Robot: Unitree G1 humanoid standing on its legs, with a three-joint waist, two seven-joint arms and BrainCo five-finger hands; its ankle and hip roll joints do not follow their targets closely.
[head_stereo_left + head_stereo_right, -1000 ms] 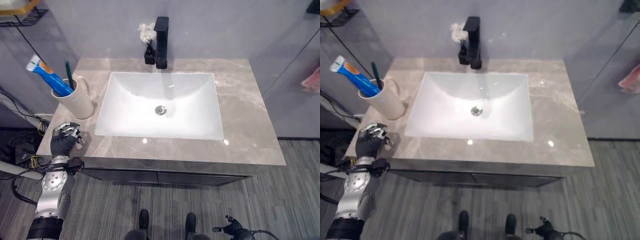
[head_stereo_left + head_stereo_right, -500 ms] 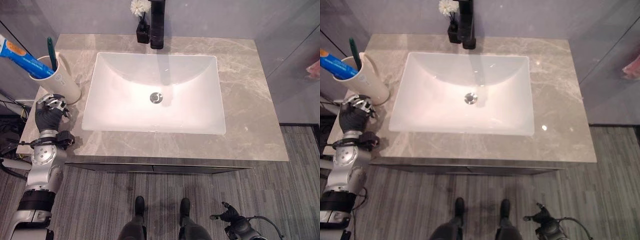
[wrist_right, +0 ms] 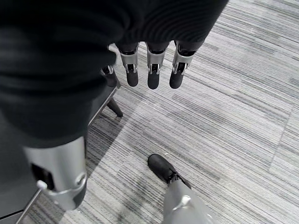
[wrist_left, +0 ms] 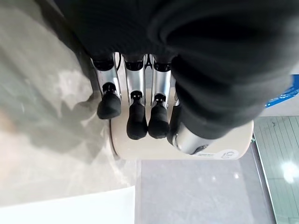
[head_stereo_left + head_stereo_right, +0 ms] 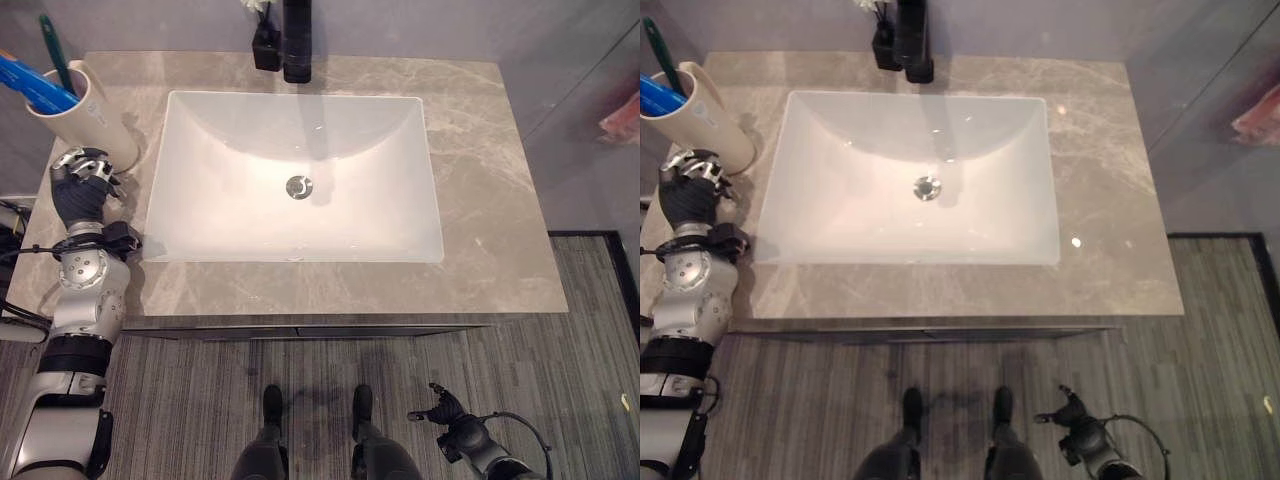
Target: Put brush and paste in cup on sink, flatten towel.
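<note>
The cup (image 5: 82,105) stands at the back left corner of the desk (image 5: 480,190), left of the white sink (image 5: 295,180), and it already holds the blue paste tube (image 5: 35,88) and the green brush (image 5: 50,35), both sticking out of its mouth. So the first part of the task looks done, and what is left is the towel. No towel lies on the desk; a pink cloth (image 5: 622,118) hangs at the far right edge, off beyond the desk, and that may be it, though too little of it shows to be sure.

The left hand (image 5: 80,187) sits on the desk just in front of the cup, fingers curled nearly shut and holding nothing. The right hand (image 5: 447,408) hangs low over the floor with its fingers relaxed and empty too.

My guess is the next move calls for drawing the left hand off without knocking the cup, then turning toward the cloth on the right and bringing the right hand up to it.

The left wrist view shows what the head views cannot: the dark fingers (image 4: 137,121) lie right against the cup's cream wall, close to touching. The right wrist view shows grey striped floor beneath that hand. Only the head views take in the tap (image 5: 296,40) and the little vase (image 5: 264,45) beside it
</note>
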